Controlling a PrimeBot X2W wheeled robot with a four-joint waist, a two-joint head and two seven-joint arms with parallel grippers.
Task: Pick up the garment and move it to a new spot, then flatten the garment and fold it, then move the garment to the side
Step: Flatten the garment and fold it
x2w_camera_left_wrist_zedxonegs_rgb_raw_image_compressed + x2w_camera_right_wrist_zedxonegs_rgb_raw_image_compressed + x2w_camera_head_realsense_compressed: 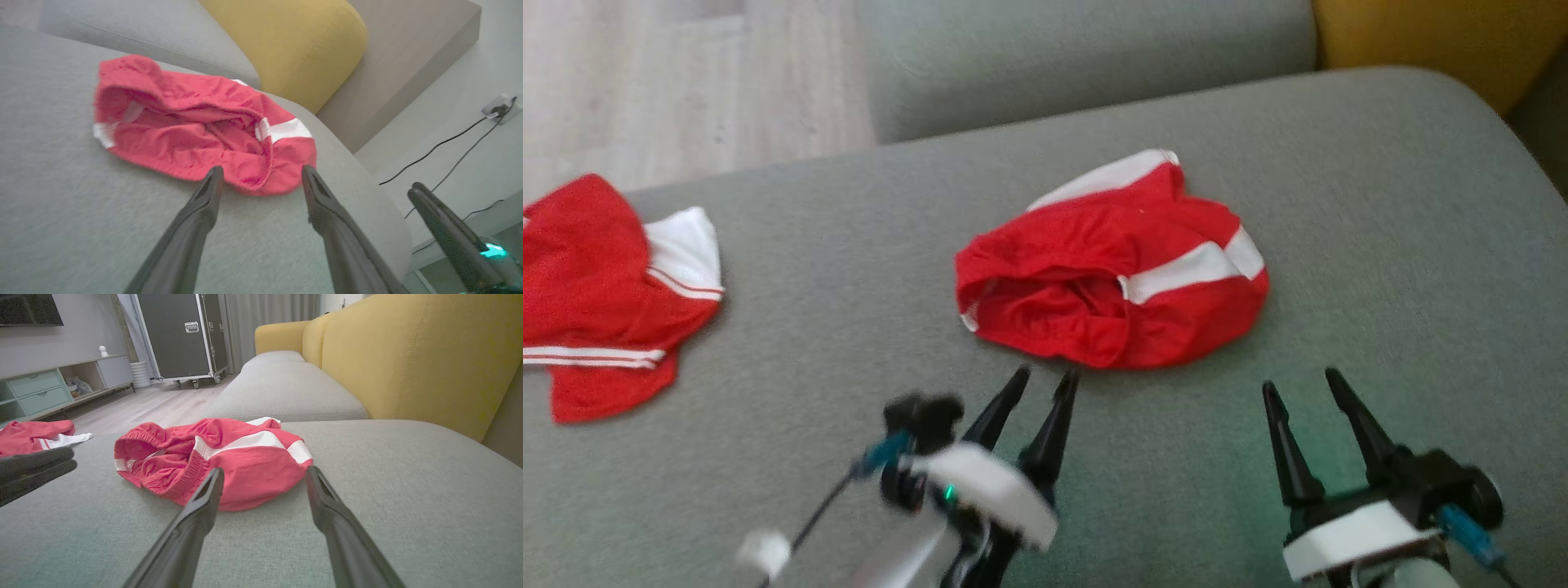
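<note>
A crumpled pair of red shorts with white stripes (1111, 261) lies bunched in the middle of the grey sofa seat (849, 245), waistband gaping toward me. My left gripper (1045, 377) hovers open just short of the near edge of the shorts (196, 134), nothing between its fingers. My right gripper (1298, 382) stands open further right, a little back from the shorts (220, 457), also holding nothing. The left wrist view shows the right gripper's finger (445, 232) at the lower right.
A second red and white garment (605, 286) lies at the seat's left edge. A yellow backrest (408, 355) rises on the right, another grey seat section (1078, 57) lies beyond. Wooden floor (686, 73) is at far left. Cables (449, 151) run to a wall socket.
</note>
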